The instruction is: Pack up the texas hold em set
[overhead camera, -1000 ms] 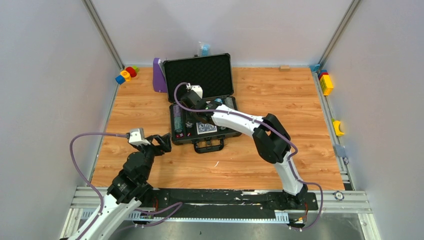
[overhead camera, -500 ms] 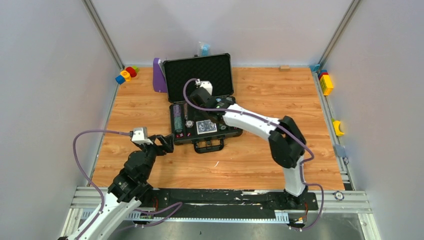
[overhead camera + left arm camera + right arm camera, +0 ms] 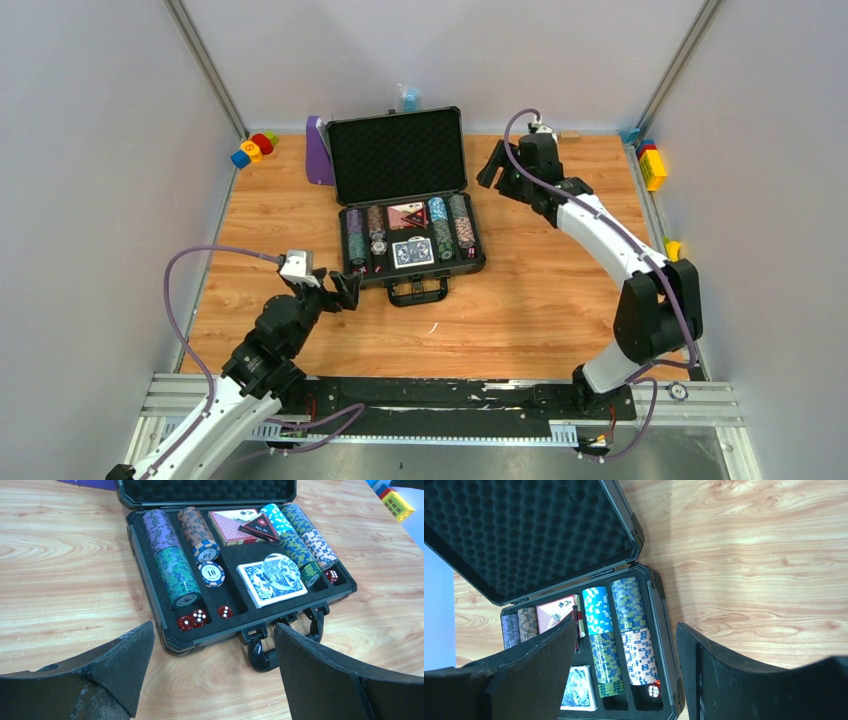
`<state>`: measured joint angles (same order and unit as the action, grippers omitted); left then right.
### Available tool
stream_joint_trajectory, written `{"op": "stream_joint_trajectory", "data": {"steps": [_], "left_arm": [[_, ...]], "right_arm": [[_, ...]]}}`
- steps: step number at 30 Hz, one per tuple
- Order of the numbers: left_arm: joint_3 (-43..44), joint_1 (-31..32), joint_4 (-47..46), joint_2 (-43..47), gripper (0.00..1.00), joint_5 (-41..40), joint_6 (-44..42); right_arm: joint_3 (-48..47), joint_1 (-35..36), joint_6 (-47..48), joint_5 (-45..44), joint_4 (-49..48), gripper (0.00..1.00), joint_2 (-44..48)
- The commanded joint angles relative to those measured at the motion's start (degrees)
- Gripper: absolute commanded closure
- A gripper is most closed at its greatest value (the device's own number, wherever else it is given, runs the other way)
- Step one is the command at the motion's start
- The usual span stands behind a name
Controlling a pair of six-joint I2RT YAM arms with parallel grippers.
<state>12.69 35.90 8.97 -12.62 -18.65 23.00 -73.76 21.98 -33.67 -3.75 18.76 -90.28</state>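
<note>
Two pincers released, holding nothing, I record: left pincer (image 3: 343, 291) by the near-left corner of the briefcase (image 3: 400, 150), right pincer (image 3: 497, 170) off its far-right corner. It lies open on the counter (image 3: 560, 300), chips (image 3: 172, 572) and card decks (image 3: 260, 584) seated inside.

A robotics lab cell is showing here: plain pale-grey panel walls (image 3: 90, 150) are enclosing a wood-grain laminate tabletop (image 3: 540, 300), silver aluminium framing rails (image 3: 715, 408) running along its near edge.

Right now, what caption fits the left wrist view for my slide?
Open left claw faces the open briefcase holding chips, two card decks and red dice.
</note>
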Motion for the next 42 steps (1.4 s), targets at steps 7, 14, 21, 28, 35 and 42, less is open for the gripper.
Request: {"op": "stream_joint_trajectory", "data": {"steps": [7, 14, 21, 28, 35, 42], "left_arm": [[-0.58, -0.30, -2.81, 1.42, 0.02, 1.83, -1.92], [-0.51, -0.28, -1.49, 2.93, 0.00, 0.82, -1.84], [-0.99, -0.29, -2.03, 3.90, 0.00, 2.45, -2.36], [-0.97, -0.30, -2.07, 3.78, 0.00, 3.16, -2.45], [-0.97, -0.30, -2.01, 3.98, 0.00, 3.39, -2.50], [-1.16, -0.30, -2.52, 3.74, 0.00, 4.15, -2.74]], "right_arm": [[-9.21, -8.89, -0.58, 15.45, -5.40, 0.28, -11.64], [-18.54, -14.31, -3.06, 23.14, -6.39, 0.28, -22.03], [-28.45, -16.68, -4.79, 30.03, -8.36, 0.32, -32.88], [-43.91, -16.15, -7.89, 40.74, -8.83, 0.51, -47.81], [-58.72, -15.71, -11.92, 48.69, -9.26, 1.00, -61.55], [-60.99, -14.87, -11.15, 62.52, -15.25, 1.00, -64.49]]}}
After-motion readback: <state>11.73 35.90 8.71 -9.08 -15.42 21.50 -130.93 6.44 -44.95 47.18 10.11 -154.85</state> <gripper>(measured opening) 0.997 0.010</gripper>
